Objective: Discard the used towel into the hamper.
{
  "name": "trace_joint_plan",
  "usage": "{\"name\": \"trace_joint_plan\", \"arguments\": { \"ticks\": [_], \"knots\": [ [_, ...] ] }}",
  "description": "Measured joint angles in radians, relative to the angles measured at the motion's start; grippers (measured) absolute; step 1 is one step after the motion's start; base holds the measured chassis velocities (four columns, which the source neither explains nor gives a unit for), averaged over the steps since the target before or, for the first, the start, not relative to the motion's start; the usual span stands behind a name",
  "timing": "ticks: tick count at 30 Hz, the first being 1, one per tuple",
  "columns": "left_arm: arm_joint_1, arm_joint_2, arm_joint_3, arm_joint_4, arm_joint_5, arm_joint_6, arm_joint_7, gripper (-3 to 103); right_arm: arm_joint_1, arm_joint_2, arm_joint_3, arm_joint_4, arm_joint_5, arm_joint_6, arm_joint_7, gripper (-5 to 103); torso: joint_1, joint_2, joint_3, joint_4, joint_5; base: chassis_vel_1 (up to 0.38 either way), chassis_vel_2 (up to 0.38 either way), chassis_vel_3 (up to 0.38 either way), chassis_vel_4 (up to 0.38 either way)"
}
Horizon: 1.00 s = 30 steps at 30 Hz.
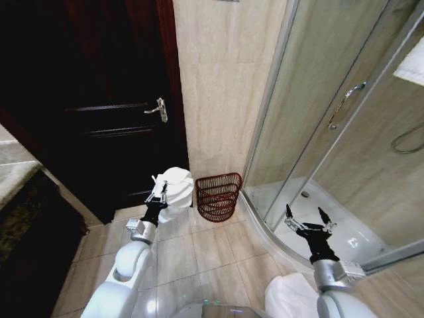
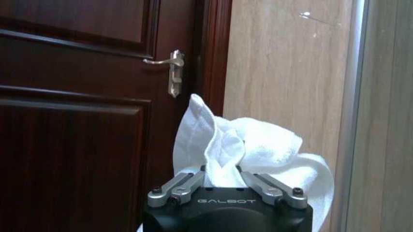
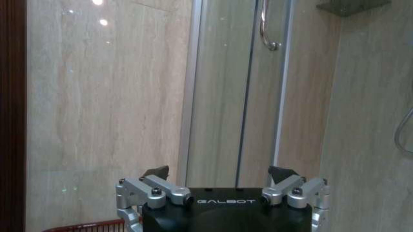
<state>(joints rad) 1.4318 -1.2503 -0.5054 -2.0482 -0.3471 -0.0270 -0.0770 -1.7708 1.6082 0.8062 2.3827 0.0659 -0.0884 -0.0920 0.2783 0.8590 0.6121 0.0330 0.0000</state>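
Observation:
A bunched white towel (image 1: 175,189) hangs in my left gripper (image 1: 159,192), which is shut on it, held in the air just left of the hamper (image 1: 218,195). The hamper is a small dark red openwork basket standing on the floor against the tiled wall. In the left wrist view the towel (image 2: 248,147) bulges out between the closed fingers (image 2: 177,188), in front of the dark door. My right gripper (image 1: 309,219) is open and holds nothing, raised on the right beside the shower enclosure. A strip of the hamper's rim (image 3: 84,226) shows in the right wrist view to the left of the right gripper (image 3: 219,175).
A dark wooden door (image 1: 99,112) with a metal lever handle (image 1: 159,109) stands at the left. A curved glass shower enclosure (image 1: 331,132) with a raised sill fills the right side. Beige floor tiles (image 1: 205,252) lie open in front of the hamper.

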Motion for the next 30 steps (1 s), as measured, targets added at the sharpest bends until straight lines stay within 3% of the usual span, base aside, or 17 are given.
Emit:
{"name": "trace_joint_plan", "arguments": {
  "ticks": [12, 15, 30],
  "knots": [
    [0.010, 0.004, -0.008, 0.011, -0.001, -0.019, 0.026, 10, -0.002, 0.000, -0.005, 0.000, -0.012, 0.000, 0.001, 100, -0.022, -0.052, -0.029, 0.0000, 0.0000, 0.000, 0.000, 0.000, 0.000],
    [0.009, 0.002, -0.008, 0.027, 0.009, -0.061, 0.050, 10, -0.006, 0.000, -0.001, -0.004, -0.019, 0.002, 0.000, 100, -0.029, -0.066, -0.037, 0.0000, 0.0000, 0.000, 0.000, 0.000, 0.000],
    [0.010, 0.003, -0.008, 0.044, 0.019, -0.110, 0.110, 10, 0.000, 0.000, 0.005, -0.023, -0.033, 0.027, -0.017, 100, -0.031, -0.068, -0.038, 0.0000, 0.0000, -0.008, 0.006, 0.007, -0.008]
  ]
}}
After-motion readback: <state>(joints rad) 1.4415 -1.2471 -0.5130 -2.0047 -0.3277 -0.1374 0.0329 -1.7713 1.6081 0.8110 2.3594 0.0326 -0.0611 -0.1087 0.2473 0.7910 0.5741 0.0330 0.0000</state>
